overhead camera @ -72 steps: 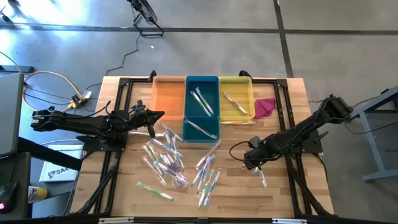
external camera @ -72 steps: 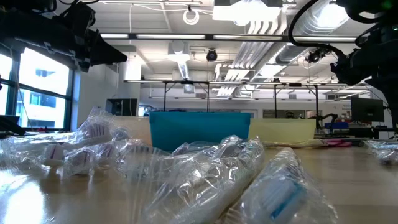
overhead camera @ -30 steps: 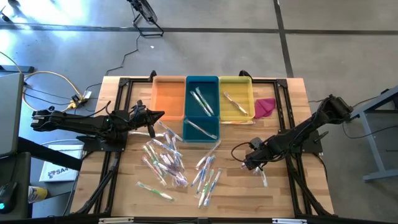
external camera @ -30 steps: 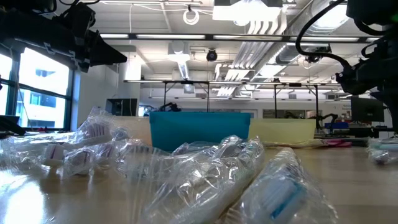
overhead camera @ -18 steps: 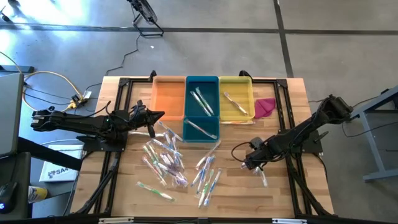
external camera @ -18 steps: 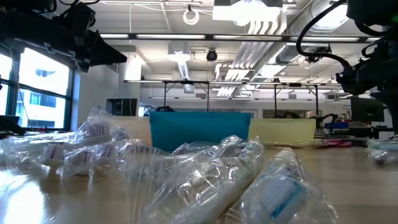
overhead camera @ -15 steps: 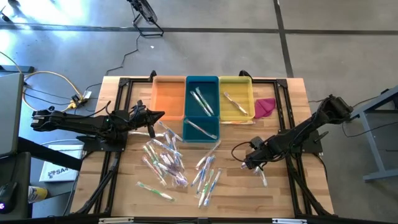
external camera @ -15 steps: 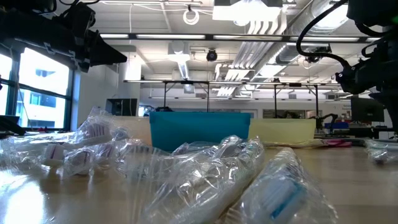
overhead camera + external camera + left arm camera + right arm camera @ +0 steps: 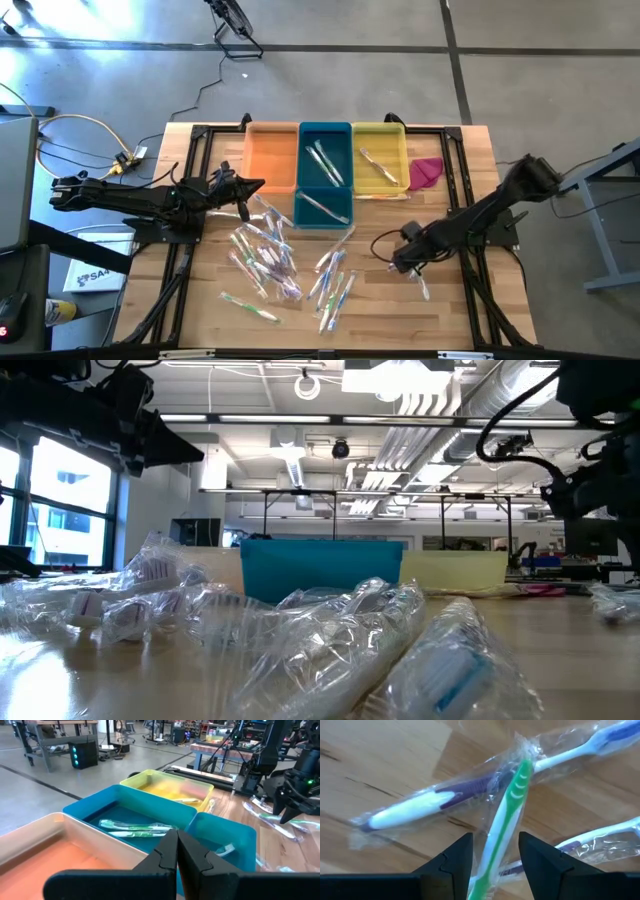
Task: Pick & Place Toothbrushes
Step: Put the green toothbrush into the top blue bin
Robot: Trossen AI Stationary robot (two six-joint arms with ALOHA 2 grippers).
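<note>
my right gripper (image 9: 492, 857) straddles a green toothbrush (image 9: 504, 822) on the table's right, jaws parted; only its wrist view shows that. left gripper (image 9: 176, 851), clenched empty, waits by the orange bin.

Wrapped toothbrushes (image 9: 270, 255) lie scattered mid-table; several lie in bins.

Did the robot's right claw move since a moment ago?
Barely. In the high view the right gripper still hovers, open, over the same toothbrushes, right of the blue bin.
</note>
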